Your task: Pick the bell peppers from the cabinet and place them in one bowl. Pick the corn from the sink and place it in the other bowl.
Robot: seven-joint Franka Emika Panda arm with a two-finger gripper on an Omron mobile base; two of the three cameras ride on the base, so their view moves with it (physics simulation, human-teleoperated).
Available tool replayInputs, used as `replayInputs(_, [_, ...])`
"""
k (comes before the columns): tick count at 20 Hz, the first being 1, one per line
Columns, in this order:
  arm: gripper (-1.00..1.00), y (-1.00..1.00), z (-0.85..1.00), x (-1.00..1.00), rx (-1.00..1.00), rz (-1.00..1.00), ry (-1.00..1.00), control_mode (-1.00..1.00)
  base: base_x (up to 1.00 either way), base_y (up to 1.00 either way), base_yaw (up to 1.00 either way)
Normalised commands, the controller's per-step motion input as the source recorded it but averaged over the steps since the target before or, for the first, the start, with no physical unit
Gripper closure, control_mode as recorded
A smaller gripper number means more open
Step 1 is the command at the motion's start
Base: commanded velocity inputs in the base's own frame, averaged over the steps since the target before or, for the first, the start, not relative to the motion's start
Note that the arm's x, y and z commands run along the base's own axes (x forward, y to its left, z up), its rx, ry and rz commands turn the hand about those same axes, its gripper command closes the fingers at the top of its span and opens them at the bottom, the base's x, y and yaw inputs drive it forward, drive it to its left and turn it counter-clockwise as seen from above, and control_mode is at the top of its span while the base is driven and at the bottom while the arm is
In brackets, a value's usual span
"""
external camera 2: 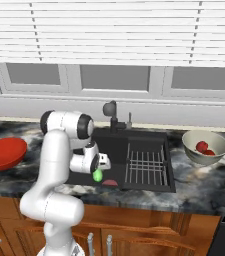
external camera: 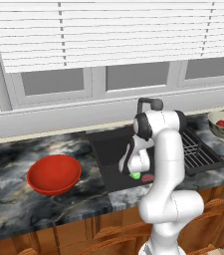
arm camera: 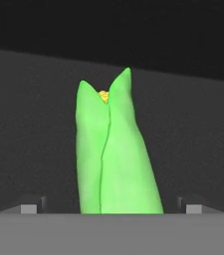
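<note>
Down inside the rectangular matte black sink (external camera 2: 115,150), beside its ribbed wire drain rack (external camera 2: 145,167), one bright green corn cob in its husk (arm camera: 114,154) lies between the spread, empty fingers of the white arm's gripper (arm camera: 111,208), folded low from the counter's front edge. Marble counter lies open between basin and one wide red bowl (external camera: 54,174) at left. Two glossy red bell peppers (external camera 2: 205,148) sit in one pale grey-beige bowl (external camera 2: 204,147) at right.
</note>
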Motion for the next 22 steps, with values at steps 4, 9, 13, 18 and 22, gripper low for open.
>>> replayInputs(4, [-1.0,0.0,-0.33,0.1,0.0,0.02,0.05,-1.0,0.0,0.0,0.0])
replayInputs(9, [-1.0,0.0,-0.36,0.09,0.0,0.01,0.07,-1.0,0.0,0.0,0.0])
replayInputs(13, [-1.0,0.0,-0.04,0.0,0.0,0.0,0.02,-1.0,0.0,0.0,0.0])
replayInputs(18, [1.0,0.0,0.0,0.0,0.0,0.0,0.0,-1.0,0.0,0.0,0.0])
replayInputs(22, [1.0,0.0,0.0,0.0,0.0,0.0,0.0,-1.0,0.0,0.0,0.0])
